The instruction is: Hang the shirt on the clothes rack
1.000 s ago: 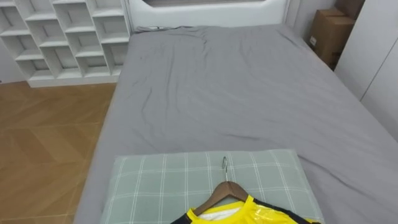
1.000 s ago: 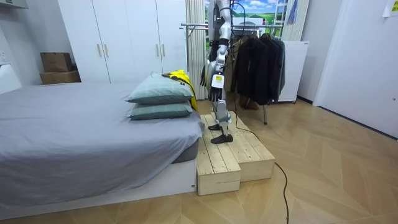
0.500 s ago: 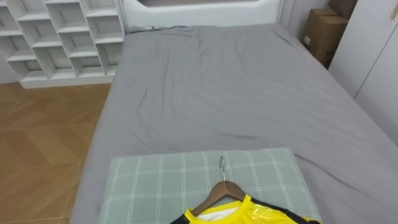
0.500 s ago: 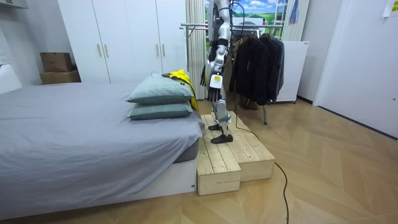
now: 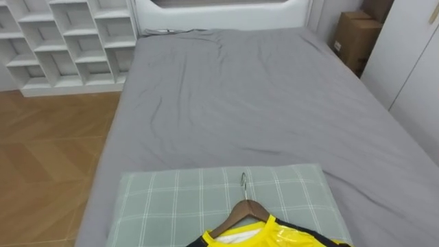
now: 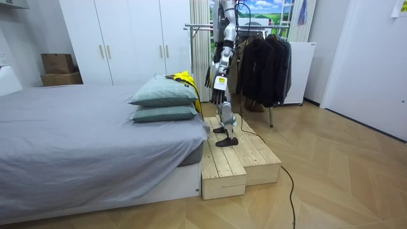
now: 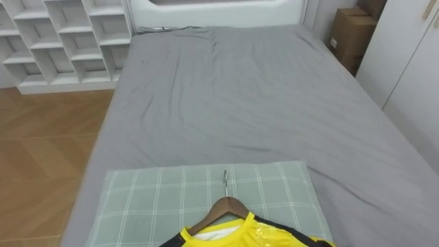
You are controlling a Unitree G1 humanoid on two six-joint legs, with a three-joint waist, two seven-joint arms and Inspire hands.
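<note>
Grey sheets cover the bed [image 5: 260,103] ahead of your robot. A white shelf unit [image 5: 62,41] stands past its far left corner, wooden floor [image 5: 48,158] lies on the left, and a cardboard box [image 5: 353,34] sits beside white wardrobe doors [image 5: 411,68] on the right. Nearest you lies a green checked pillow [image 5: 171,202]. The yellow shirt [image 5: 274,237] rests on it, on a wooden hanger [image 5: 236,214] whose hook points up the bed.

The room view gives you more. The robot stands on a wooden platform [image 6: 232,162] at the bed's pillow end, and dark clothes [image 6: 264,63] hang on a rack [image 6: 198,27] behind it. Its left hand [image 6: 219,95] hangs at its side, but you cannot tell whether the fingers are apart or together. A dark shape just past it is probably the right hand [image 6: 207,81].
</note>
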